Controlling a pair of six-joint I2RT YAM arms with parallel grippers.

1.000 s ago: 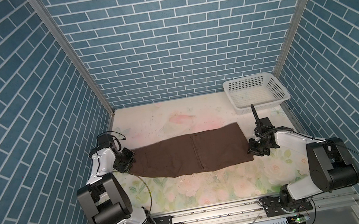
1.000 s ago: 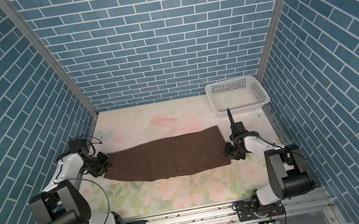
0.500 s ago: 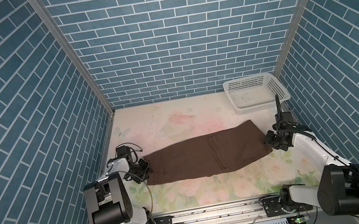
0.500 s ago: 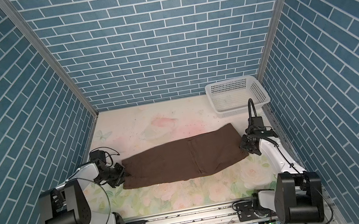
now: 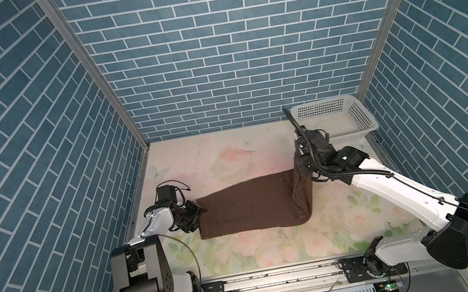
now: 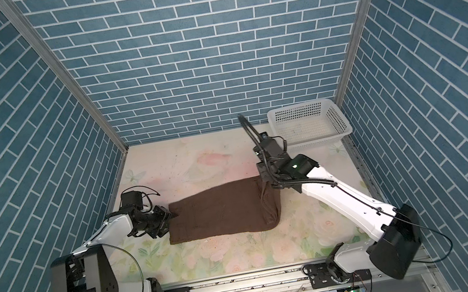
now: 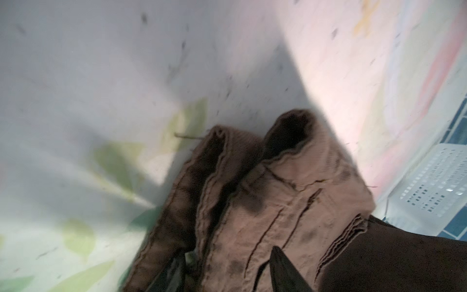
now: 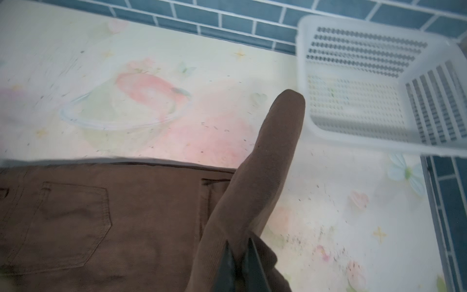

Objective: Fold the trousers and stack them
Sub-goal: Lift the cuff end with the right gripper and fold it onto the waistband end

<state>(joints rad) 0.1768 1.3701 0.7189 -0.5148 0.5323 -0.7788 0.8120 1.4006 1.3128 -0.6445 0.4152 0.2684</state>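
Trousers lie across the bench middle. The right gripper is clamped tight on their lifted right end. The left gripper has its jaws parted around the left end.

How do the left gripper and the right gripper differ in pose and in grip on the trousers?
The left gripper has its jaws apart around the trousers' left end; the right gripper's jaws are shut on the right end. The left gripper sits low by the table; the right gripper is raised, with its end lifted off the table. Both are at an end of the trousers.
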